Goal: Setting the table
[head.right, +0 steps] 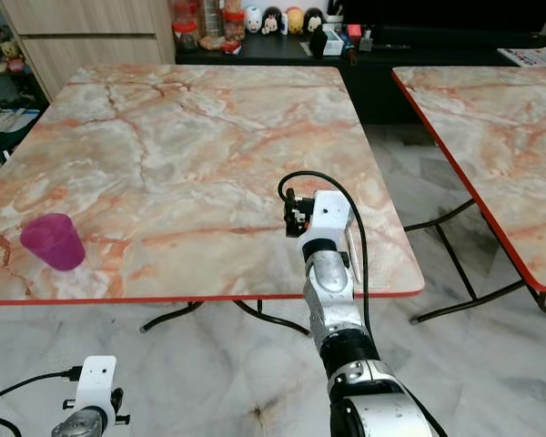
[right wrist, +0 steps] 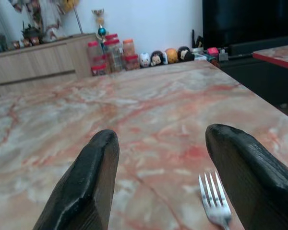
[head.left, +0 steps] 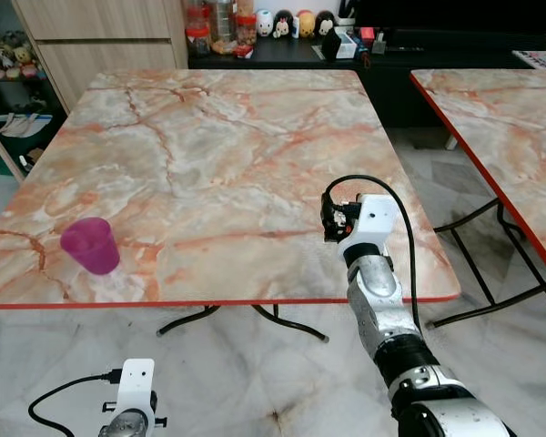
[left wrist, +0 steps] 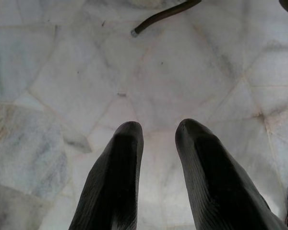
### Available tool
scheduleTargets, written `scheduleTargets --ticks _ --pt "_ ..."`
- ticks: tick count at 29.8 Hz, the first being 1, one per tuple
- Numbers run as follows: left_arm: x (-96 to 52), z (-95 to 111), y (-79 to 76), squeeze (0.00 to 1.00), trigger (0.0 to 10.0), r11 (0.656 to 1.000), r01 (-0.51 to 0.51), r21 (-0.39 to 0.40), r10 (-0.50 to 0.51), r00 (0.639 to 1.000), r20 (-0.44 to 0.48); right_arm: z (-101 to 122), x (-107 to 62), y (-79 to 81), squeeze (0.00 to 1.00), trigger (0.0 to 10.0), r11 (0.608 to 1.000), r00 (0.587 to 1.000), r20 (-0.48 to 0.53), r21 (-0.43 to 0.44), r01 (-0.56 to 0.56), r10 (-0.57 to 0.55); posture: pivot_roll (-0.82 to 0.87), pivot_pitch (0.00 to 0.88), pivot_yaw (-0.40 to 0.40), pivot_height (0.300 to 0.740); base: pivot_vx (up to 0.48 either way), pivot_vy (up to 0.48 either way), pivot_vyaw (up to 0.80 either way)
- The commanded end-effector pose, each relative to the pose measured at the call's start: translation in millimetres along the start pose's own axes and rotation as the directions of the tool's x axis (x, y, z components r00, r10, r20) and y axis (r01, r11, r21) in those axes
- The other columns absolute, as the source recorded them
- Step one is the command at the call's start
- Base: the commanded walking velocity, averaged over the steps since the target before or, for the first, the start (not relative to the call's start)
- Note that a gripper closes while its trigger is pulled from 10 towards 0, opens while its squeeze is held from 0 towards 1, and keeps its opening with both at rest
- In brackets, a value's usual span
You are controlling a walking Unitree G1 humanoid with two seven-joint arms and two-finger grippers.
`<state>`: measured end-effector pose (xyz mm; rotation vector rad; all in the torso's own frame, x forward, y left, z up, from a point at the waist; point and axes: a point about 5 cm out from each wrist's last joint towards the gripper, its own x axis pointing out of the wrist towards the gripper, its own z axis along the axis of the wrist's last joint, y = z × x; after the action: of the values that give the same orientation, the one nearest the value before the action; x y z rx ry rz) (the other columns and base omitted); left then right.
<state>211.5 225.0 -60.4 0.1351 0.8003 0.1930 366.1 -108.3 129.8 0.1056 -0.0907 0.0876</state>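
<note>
A pink plastic cup [head.left: 89, 245] stands upright near the front left corner of the marble table [head.left: 218, 146]. My right gripper [right wrist: 165, 136] hovers low over the table's front right part, open, with its fingers wide apart and nothing between them. A metal fork [right wrist: 215, 199] lies on the table just below and in front of the right finger, tines pointing away. My left gripper [left wrist: 159, 127] hangs high over the floor in front of the table, its fingers a little apart and holding nothing.
A second marble table [head.left: 500, 118] stands to the right across a narrow gap. Beyond the far edge is a dark sideboard [head.left: 382, 55] with jars and small figurines [head.left: 291, 23]. A wooden cabinet [head.left: 82, 36] stands at back left. The floor [head.left: 255, 382] is marble.
</note>
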Motion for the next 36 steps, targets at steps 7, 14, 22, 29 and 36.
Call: scheduleTargets --ticks 7,14,22,29,36 --pt "-1.6 -7 4.5 0.00 10.0 1.000 -0.010 0.003 0.010 1.000 -0.022 -1 -1.8 -2.8 0.00 10.0 1.000 1.000 0.004 0.009 0.008 -0.008 0.04 0.094 -0.013 0.740 0.334 0.000 0.00" --pt "-2.7 -11 7.7 0.00 10.0 1.000 -0.017 0.010 0.018 0.999 -0.032 -12 -7.6 0.8 0.00 10.0 0.999 0.999 -0.033 -0.036 -0.019 0.018 0.03 0.116 -0.007 0.740 0.334 0.000 0.00" --pt "-3.1 -13 7.4 0.00 10.0 1.000 -0.022 0.014 0.023 0.999 -0.038 -19 -18.9 -2.0 0.00 10.0 0.999 0.999 -0.033 -0.043 -0.013 0.011 0.02 0.135 -0.005 0.740 0.161 0.000 0.00" --pt "-3.3 -14 5.8 0.00 10.0 1.000 -0.017 0.016 0.017 0.999 -0.043 -28 -28.3 -5.6 0.00 10.0 0.998 0.997 -0.068 -0.054 0.017 -0.021 0.02 0.139 -0.006 0.740 0.000 0.000 0.00" --pt "-3.8 -16 4.5 0.00 10.0 1.000 -0.013 0.009 0.013 0.999 -0.048 -23 -26.4 -12.6 0.00 10.0 0.997 0.996 -0.065 -0.063 0.050 -0.054 0.02 0.138 -0.010 0.740 0.000 0.000 0.00"
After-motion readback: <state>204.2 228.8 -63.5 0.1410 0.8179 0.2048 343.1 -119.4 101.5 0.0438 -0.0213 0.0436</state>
